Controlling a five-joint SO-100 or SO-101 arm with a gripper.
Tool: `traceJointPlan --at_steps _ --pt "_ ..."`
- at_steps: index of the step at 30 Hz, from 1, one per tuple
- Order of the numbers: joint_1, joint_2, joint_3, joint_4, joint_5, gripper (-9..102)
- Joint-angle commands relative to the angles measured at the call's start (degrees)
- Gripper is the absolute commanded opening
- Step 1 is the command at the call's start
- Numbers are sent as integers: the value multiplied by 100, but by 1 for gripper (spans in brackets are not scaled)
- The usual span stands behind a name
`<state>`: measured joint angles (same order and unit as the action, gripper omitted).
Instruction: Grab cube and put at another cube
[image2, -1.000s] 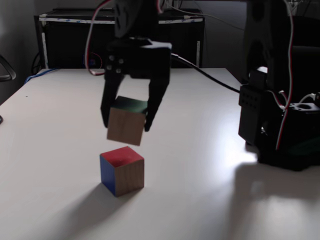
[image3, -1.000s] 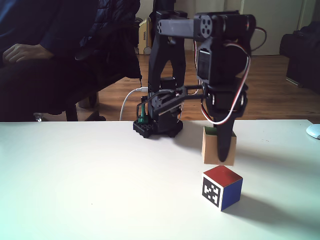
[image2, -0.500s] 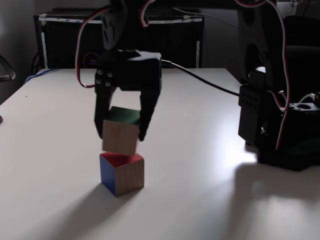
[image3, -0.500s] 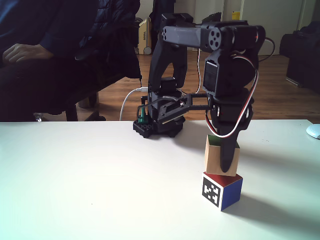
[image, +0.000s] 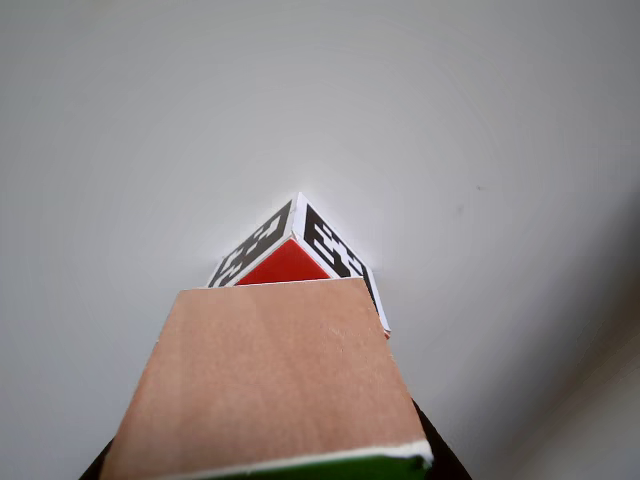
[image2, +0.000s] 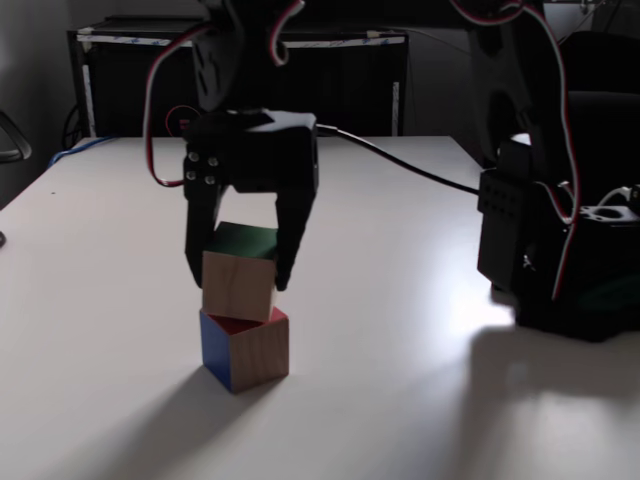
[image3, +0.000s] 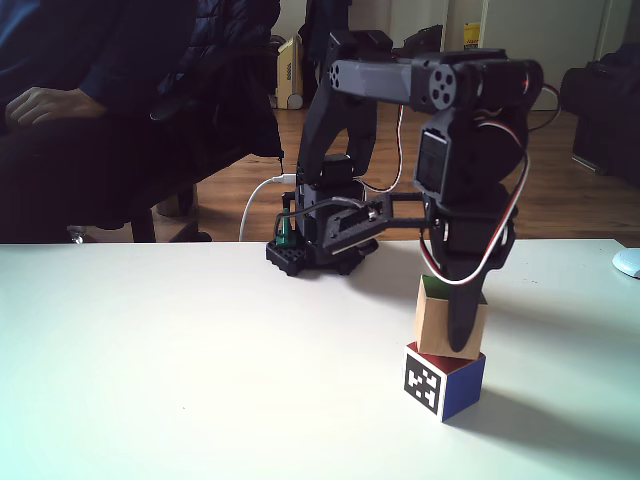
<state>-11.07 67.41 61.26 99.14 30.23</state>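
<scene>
While our gripper (image2: 240, 281) clamped the cube (image2: 238, 284) between its fingers, we saw it resting slightly askew on another cube (image2: 245, 349) directly beneath the jaws.

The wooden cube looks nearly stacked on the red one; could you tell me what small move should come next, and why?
Probably open the gripper and release. The wooden cube already appears to rest on the red marker cube, slightly tilted and offset toward the left in a fixed view, so a gentle release seems wise.
</scene>
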Motion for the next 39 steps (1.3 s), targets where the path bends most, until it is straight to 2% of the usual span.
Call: traceJointPlan --at_steps 1,7,14,26,34,39 --pt "-18 -53 -369 70 44 18" --pt "-9 -308 -580 105 79 19" --pt "-70 -677 -1011 439 193 30" --pt "-105 -694 -967 439 352 37" --pt "-44 -255 -984 439 352 38" --pt "-237 800 -571 439 325 38"
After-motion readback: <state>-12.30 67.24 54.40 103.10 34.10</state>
